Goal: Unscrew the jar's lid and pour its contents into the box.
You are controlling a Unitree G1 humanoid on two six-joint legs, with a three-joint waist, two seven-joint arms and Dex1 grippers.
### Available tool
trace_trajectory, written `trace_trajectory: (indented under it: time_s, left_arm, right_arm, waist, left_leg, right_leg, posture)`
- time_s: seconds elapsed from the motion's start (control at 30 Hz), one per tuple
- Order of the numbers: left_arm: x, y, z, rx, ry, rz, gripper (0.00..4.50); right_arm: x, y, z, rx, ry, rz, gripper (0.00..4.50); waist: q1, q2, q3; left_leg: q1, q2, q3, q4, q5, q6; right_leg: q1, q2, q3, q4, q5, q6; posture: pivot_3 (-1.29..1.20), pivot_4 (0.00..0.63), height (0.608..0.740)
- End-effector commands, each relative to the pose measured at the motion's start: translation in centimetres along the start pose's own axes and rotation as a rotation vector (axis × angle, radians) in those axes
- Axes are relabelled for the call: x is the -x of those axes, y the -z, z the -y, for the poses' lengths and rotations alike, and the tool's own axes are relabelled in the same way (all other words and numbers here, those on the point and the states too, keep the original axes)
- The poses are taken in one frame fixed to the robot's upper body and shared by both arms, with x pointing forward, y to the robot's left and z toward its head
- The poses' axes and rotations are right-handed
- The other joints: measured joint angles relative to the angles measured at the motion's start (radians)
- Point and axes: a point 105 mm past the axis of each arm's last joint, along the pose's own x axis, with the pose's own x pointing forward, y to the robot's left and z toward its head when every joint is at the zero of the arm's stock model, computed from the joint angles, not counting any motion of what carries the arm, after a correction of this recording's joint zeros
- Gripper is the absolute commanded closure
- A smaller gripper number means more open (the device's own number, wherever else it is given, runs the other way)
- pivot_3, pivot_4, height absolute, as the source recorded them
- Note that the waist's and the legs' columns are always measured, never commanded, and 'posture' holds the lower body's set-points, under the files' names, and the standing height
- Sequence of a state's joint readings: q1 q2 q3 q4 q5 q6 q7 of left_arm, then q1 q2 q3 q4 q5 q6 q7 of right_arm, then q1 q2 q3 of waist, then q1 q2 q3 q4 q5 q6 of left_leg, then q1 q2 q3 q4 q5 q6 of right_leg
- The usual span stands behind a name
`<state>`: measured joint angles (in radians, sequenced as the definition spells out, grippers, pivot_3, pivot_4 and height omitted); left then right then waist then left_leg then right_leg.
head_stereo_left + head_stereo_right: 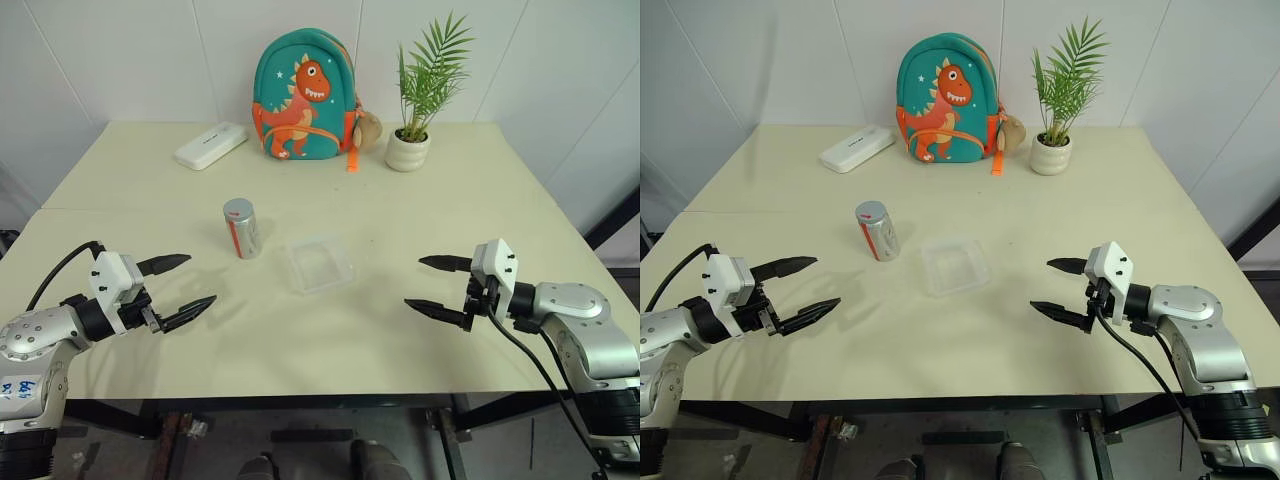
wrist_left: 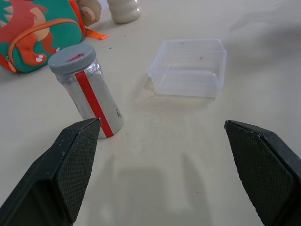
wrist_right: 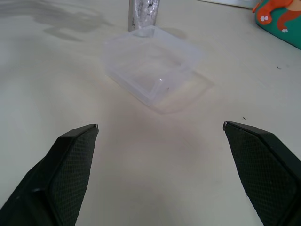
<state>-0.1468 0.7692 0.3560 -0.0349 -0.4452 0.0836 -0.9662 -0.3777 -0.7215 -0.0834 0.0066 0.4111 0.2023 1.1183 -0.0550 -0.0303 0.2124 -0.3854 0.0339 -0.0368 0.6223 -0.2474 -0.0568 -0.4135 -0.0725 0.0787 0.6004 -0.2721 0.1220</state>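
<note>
jar (image 1: 241, 229) (lid (image 1: 237, 209) on) stands beside box (image 1: 319, 263).

You have bright, even, diffuse light coming from above, with no hard glare on the cream bench (image 1: 420, 330). Shadows are soft and pale: a faint one lies on the bench under the left tool (image 1: 183, 284), another under the right tool (image 1: 432, 286), and a light grey one beside the jar (image 1: 241, 228) on the side away from the left tool. The jar's metal wall shows small bright reflections. In the left wrist view the black fingers (image 2: 70, 165) nearest the lens look slightly soft, while the clear box (image 2: 189, 67) ahead of them stays sharp. The head views show mild bending toward the edges.
</note>
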Motion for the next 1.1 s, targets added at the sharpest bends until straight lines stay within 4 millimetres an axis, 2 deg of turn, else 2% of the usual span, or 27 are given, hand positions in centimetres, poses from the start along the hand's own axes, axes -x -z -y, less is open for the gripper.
trace_trajectory:
  time_s: [0.03, 0.23, 0.33, 0.47, 0.63, 0.83, 0.93, 1.1]
  left_arm:
    - [0.5, -1.2, -0.3, -0.042, -0.047, 0.037, 0.02]
    - [0.3, -0.3, 0.1, 0.048, -0.21, 0.093, 0.02]
    - [-0.8, 0.0, 1.1, 0.096, -0.282, 0.13, 0.02]
    - [-2.2, 0.4, 0.4, 0.135, -0.404, 0.166, 0.02]
    - [-3.9, 0.8, 0.3, 0.163, -0.419, 0.193, 0.02]
    - [-5.9, 1.5, -1.2, 0.207, -0.495, 0.195, 0.02]
    - [-6.4, 1.7, -1.7, 0.212, -0.51, 0.194, 0.02]
    - [-8.9, 2.0, -2.4, 0.217, -0.473, 0.193, 0.02]
  right_arm:
    - [0.0, -1.5, -0.1, 0.015, -0.021, 0.055, 0.0]
    - [-0.9, -2.5, -0.4, -0.012, -0.043, 0.108, 0.0]
    - [-2.2, -4.2, -1.3, -0.003, -0.104, 0.177, 0.0]
    - [-3.8, -6.5, -2.0, 0.028, -0.134, 0.276, 0.0]
    - [-5.6, -8.6, -2.9, 0.055, -0.148, 0.35, 0.0]
    - [-6.4, -9.0, -3.0, 0.058, -0.093, 0.384, 0.0]
    - [-6.5, -9.2, -3.3, 0.061, -0.077, 0.39, 0.0]
    - [-6.4, -9.2, -3.2, 0.075, -0.04, 0.387, 0.0]
  waist:
    - [-0.001, 0.0, 0.0]
    - [0.0, 0.0, 0.0]
    - [0.0, 0.0, 0.0]
    - [0.002, 0.0, 0.0]
    - [0.002, 0.0, 0.0]
    - [0.005, 0.0, 0.0]
    - [0.006, 0.0, 0.0]
    - [0.007, 0.0, 0.0]
  left_leg:
    - [0.0, 0.0, 0.0, 0.0, 0.0, 0.0]
    - [0.0, 0.0, 0.0, 0.0, 0.0, 0.0]
    - [0.0, 0.0, 0.001, 0.001, 0.0, 0.0]
    - [0.0, 0.0, 0.0, 0.003, 0.0, 0.0]
    - [0.0, 0.0, 0.001, 0.006, 0.0, 0.0]
    - [-0.001, -0.001, 0.001, 0.006, 0.0, 0.0]
    - [-0.001, -0.001, 0.0, 0.005, 0.0, 0.0]
    - [-0.001, -0.001, 0.0, 0.004, -0.001, -0.001]
  right_leg:
    - [0.0, 0.0, 0.0, 0.0, 0.0, 0.0]
    - [0.0, 0.0, 0.0, 0.0, 0.001, 0.001]
    - [0.0, 0.0, 0.001, 0.001, 0.002, 0.003]
    - [0.0, 0.0, 0.001, 0.002, 0.003, 0.006]
    - [0.001, 0.001, 0.003, 0.001, 0.004, 0.006]
    - [0.001, 0.001, 0.003, 0.001, 0.005, 0.007]
    - [0.001, 0.001, 0.003, 0.0, 0.012, 0.021]
    - [0.001, 0.001, 0.003, 0.0, 0.012, 0.021]
  posture:
    - [0.0, 0.15, 0.74]
    - [0.0, 0.15, 0.74]
    - [0.0, 0.15, 0.74]
    - [0.0, 0.15, 0.74]
    - [0.0, 0.15, 0.74]
    - [0.0, 0.15, 0.74]
    - [0.0, 0.15, 0.74]
    - [0.0, 0.15, 0.74]
